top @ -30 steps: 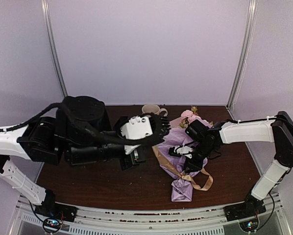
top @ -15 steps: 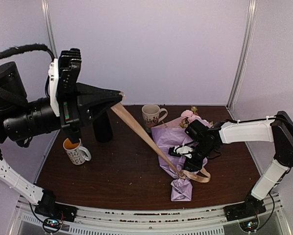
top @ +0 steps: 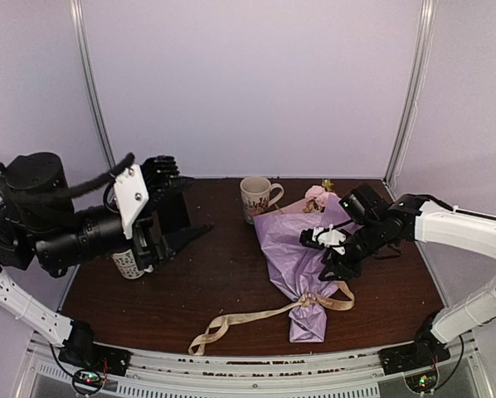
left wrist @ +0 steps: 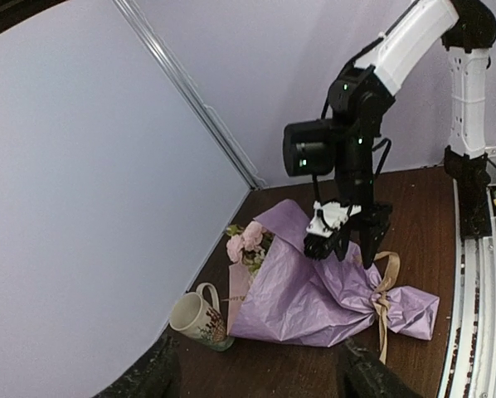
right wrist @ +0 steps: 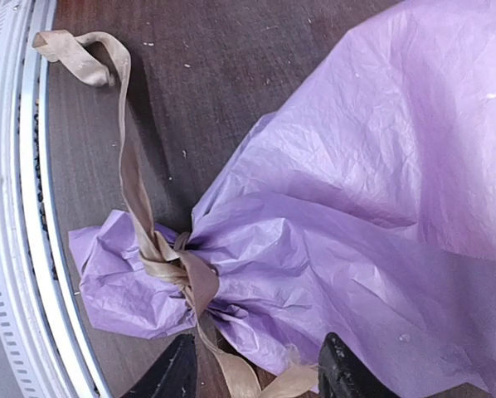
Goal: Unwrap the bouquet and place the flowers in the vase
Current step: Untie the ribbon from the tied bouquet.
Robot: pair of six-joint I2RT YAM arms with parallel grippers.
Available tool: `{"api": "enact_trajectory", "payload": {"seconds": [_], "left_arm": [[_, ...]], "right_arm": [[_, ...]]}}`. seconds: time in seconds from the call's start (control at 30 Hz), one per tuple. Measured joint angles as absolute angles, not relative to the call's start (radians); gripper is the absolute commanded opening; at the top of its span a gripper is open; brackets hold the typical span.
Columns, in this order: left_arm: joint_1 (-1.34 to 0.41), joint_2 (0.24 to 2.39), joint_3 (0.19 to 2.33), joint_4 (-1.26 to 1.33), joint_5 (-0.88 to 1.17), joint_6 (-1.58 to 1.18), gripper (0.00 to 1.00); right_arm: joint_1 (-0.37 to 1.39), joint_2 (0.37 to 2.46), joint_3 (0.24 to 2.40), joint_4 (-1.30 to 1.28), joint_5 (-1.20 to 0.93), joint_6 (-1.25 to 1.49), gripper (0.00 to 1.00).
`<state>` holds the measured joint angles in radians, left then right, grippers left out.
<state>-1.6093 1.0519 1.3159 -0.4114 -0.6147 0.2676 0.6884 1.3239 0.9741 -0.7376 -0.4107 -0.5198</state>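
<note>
The bouquet (top: pixel 294 253) lies on the table in crinkled lilac paper (right wrist: pixel 356 191), also visible in the left wrist view (left wrist: pixel 306 290). Pink flowers (top: pixel 317 195) (left wrist: pixel 246 240) poke out at its far end. Its tan ribbon (top: pixel 248 317) (right wrist: pixel 132 182) is still knotted at the neck, with one long tail trailing to the front edge. My right gripper (top: pixel 327 251) (right wrist: pixel 256 375) hovers open over the paper beside the knot. My left gripper (top: pixel 186 217) (left wrist: pixel 256 383) hangs open and empty at the left, facing the bouquet. The vase cannot be told apart from the black left gripper in front of it.
A cream patterned mug (top: pixel 256 196) (left wrist: pixel 196 319) stands at the back beside the flowers. An orange-lined mug (top: pixel 128 264) peeks out behind my left arm. Pale walls close the back and sides. A metal rail (right wrist: pixel 16 207) runs along the front edge.
My left gripper pulled the ribbon tail up and left, then opened; the tail now lies on the table. My right gripper opened wider and the bouquet shifted slightly.
</note>
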Motion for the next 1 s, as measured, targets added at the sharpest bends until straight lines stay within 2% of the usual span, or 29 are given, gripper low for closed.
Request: {"api": "enact_trajectory", "payload": {"seconds": [0.17, 0.33, 0.43, 0.47, 0.67, 0.87, 1.0], "left_arm": [[-1.475, 1.084, 1.156, -0.373, -0.530, 0.186, 0.58], [-1.314, 1.275, 1.149, -0.327, -0.324, 0.131, 0.55], [-1.304, 1.529, 1.308, -0.348, -0.184, 0.138, 0.54], [-1.304, 1.678, 1.421, -0.351, -0.111, 0.147, 0.54], [-1.307, 2.083, 1.784, -0.434, 0.076, 0.181, 0.57], [-1.307, 2.323, 2.012, -0.490, 0.178, 0.190, 0.64], [-1.311, 2.381, 2.030, -0.431, 0.201, 0.147, 0.67]], "right_arm": [[0.688, 1.208, 0.937, -0.806, -0.422, -0.594, 0.54], [0.632, 1.153, 0.868, -0.873, -0.406, -0.626, 0.53], [0.513, 1.077, 0.859, -0.898, -0.413, -0.625, 0.52], [0.470, 1.046, 0.860, -0.902, -0.414, -0.625, 0.52], [0.349, 0.898, 0.883, -0.950, -0.414, -0.622, 0.51], [0.339, 0.738, 0.968, -0.991, -0.416, -0.597, 0.50], [0.330, 0.715, 0.998, -0.998, -0.426, -0.587, 0.50]]}}
